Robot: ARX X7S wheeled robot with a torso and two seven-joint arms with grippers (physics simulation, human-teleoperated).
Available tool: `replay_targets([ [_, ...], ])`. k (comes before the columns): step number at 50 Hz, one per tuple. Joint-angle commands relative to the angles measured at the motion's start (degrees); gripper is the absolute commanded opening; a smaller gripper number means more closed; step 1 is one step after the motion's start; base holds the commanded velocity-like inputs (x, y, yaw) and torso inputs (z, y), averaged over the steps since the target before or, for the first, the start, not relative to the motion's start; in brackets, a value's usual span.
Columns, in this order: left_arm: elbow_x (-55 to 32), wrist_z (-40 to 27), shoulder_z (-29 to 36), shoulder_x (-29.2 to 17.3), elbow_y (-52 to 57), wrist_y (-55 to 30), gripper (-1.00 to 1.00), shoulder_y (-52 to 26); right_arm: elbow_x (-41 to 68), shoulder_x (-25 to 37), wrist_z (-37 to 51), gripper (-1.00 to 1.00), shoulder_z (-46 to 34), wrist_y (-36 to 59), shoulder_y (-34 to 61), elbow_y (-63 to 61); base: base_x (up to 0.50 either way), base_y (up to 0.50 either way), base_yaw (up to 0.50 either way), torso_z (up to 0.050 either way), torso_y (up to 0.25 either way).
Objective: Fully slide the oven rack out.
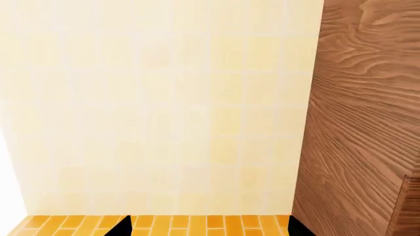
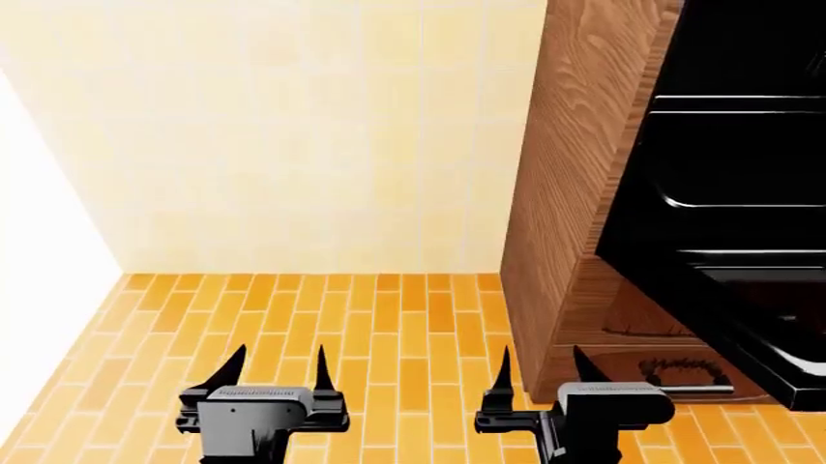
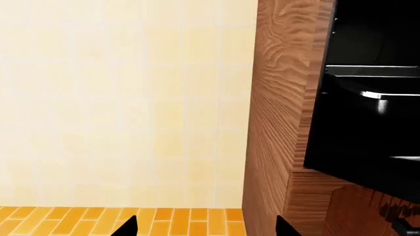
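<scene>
Orange brick floor (image 2: 387, 329), cream tiled wall (image 2: 309, 126), wooden cabinet (image 2: 562, 193), black oven door (image 2: 722, 271)

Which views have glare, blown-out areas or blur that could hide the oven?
Head view: all sharp; glossy black oven front shows streaky white highlights, white wall strip at left is blown out. Right wrist view: one bright glint on the oven's pale edge, interior otherwise featureless black. Left wrist view: evenly lit tile wall and wood cabinet, no oven visible.
</scene>
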Motion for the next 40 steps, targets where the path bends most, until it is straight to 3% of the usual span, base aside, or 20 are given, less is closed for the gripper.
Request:
replay_targets([
  [1,-0.85,-1.07,1.18,-1.02,0.14,0.60,1.00,0.19,0.78,0.99,1.30,1.00,-1.24,-0.11,-0.01,-0.15,0.00,0.00,0.00,0.050,0.000],
  [21,-2.47,-2.78,2.45,-2.28,0.58,-1.16,1.00,-0.24,1.77,2.28,3.10,1.00,-2.81,1.90,0.70,-0.07,0.00,0.00,0.00,0.050,0.000],
  [25,-2.40,-3.73,2.94,-2.77,3.20,-5.87,1.00,-0.46,2.64,2.79,3.15,1.00,-3.10,4.94,0.12,-3.51,0.00,0.00,0.00,0.050,0.000],
  [28,-5.54,-4.60,1.92,-3.41,10.82,-17.53,1.00,-1.11,4.26,3.94,3.76,1.00,-2.54,13.87,-1.11,-13.31,0.00,0.00,0.00,0.050,0.000],
  [33,-12.62,-8.17,-1.00,-6.59,29.46,-45.92,1.00,-6.37,8.84,7.33,4.66,1.00,-0.08,32.84,-0.56,-33.64,0.00,0.00,0.00,0.007,0.000],
  [40,-20.50,-11.40,-8.11,-10.26,50.19,-78.09,1.00,-19.64,25.28,7.78,6.35,1.00,12.76,69.46,12.39,-55.59,0.00,0.00,0.00,0.000,0.000],
])
